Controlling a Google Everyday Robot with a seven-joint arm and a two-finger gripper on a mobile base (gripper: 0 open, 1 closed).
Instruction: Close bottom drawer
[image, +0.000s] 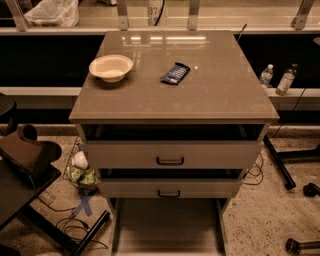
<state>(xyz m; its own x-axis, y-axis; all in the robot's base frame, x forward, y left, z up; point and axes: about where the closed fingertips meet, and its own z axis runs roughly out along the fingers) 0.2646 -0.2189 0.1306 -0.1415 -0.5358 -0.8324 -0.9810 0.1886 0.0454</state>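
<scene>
1. The tool (36, 152) was out of the frame. I could not tell whether it was open or closed.
2. A white bag (52, 12) lay at 11 o'clock on the ledge behind the cabinet.
3. Litter (80, 170) lay on the floor, against the cabinet's left side. A blue tape cross (84, 205) was just below it.
4. A bowl (111, 66) stood upright at 10 o'clock on the tabletop (215, 95), near the left edge.
5. A blue packet (175, 73) lay flat at 3 o'clock from the bowl, apart from it.
6. The top drawer (125, 155) stood a little way out, with a dark gap under the tabletop and a black handle at mid-front.
7. The middle drawer (125, 189) lay under it, also slightly out, and had the same handle.
8. The bottom drawer (167, 227) was at 6 o'clock in the frame and stood far out toward the camera. Its pale inside floor showed between two side walls, and it ran down to the frame's lower edge.
9. Two bottles (267, 75) stood upright side by side at 2 o'clock, on the ledge right of the cabinet.
</scene>
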